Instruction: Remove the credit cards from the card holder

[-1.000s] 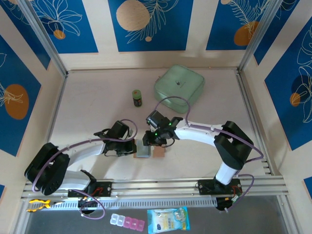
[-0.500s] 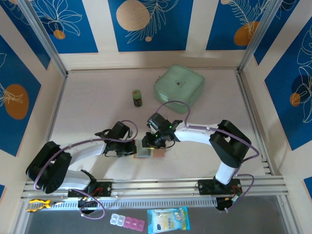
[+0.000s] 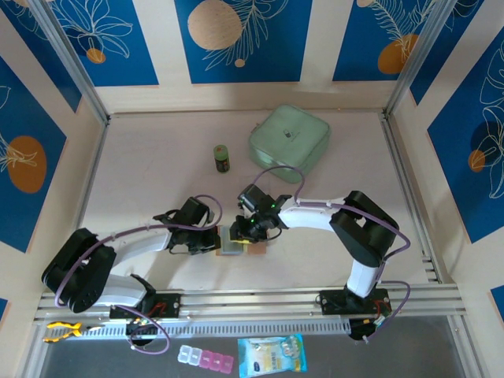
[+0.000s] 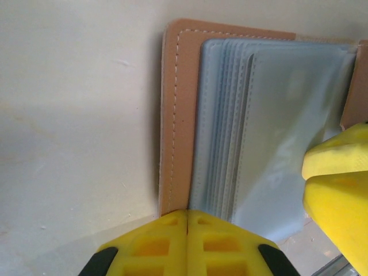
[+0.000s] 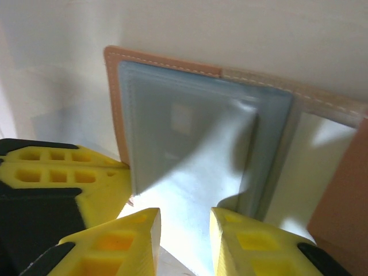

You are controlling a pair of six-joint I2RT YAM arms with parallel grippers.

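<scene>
The card holder (image 3: 235, 243) lies open on the table, pinkish-tan leather (image 4: 175, 115) with a stack of grey see-through pockets (image 4: 270, 132). My left gripper (image 4: 187, 214) is shut, its tips pressing on the holder's near edge where leather meets pockets; from above it sits at the holder's left side (image 3: 216, 239). My right gripper (image 5: 184, 221) is open, its jaws a small gap apart just over the top pocket (image 5: 190, 138), above the holder's right half (image 3: 246, 231). The credit cards are hidden inside the pockets; a pale square shows faintly through the top one.
A mint-green zip case (image 3: 290, 138) lies at the back, a small green jar (image 3: 223, 158) left of it. In front of the arm bases lie a pill box (image 3: 206, 358) and a blue-printed sachet (image 3: 272, 354). Metal rails and patterned walls enclose the table.
My right arm has come down, bringing its gripper closer to the holder's pockets. The left gripper stays pressed on the holder's edge.
</scene>
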